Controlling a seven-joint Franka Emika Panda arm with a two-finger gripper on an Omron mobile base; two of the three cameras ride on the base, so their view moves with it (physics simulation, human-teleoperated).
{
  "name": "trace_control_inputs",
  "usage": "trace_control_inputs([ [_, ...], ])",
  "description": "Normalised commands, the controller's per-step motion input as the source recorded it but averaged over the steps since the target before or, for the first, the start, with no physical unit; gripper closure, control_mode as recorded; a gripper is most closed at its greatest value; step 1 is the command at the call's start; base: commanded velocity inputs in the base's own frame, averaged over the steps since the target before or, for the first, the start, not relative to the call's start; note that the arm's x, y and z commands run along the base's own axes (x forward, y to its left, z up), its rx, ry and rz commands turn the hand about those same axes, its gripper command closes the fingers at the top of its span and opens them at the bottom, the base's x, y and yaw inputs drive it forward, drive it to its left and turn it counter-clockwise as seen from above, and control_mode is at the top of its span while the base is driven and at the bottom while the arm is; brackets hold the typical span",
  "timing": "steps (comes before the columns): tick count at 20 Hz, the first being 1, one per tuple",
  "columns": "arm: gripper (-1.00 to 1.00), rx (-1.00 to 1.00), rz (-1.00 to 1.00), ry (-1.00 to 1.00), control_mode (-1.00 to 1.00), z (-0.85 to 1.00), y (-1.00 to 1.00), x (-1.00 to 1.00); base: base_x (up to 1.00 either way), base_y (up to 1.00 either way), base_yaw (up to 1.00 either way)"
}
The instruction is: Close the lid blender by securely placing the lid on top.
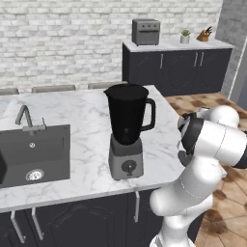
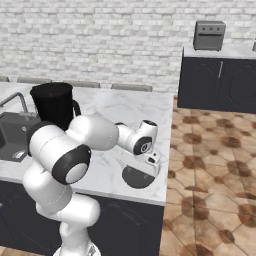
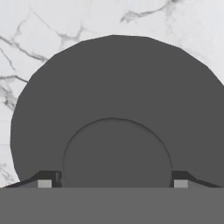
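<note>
Lid (image 3: 113,87), likely light, stiff and slick, is straddled mid-frame by spread gripper (image 3: 113,181) fingertips flanking its raised centre, nothing grasped.

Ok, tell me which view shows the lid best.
The hand view: the lid lies flat on the marble counter, its raised centre between the spread fingers. The right base view shows part of it under the hand near the counter's edge. The left base view has the arm in front of that spot.

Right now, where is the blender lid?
The lid lies flat on the marble counter near its front right corner, directly under the gripper, right of the blender.
</note>
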Motion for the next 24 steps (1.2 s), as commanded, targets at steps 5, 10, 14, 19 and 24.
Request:
trace_control_inputs([
  [5, 1.0, 0.0, 0.0, -0.03, -1.0, -0.24, 0.28, 0.08, 0.0, 0.0, 0.0],
  [10, 1.0, 0.0, 0.0, -0.01, -1.0, -0.03, 0.03, 0.05, 0.0, 0.0, 0.0],
  [14, 1.0, 0.0, 0.0, -0.05, -1.0, 0.29, 0.0, -0.01, 0.0, 0.0, 0.0],
  [19, 1.0, 0.0, 0.0, -0.04, -1.0, 0.79, 0.0, -0.16, 0.0, 0.0, 0.0],
  [24, 1.0, 0.0, 0.0, -0.12, -1.0, 1.0, 0.09, -0.25, 0.0, 0.0, 0.0],
])
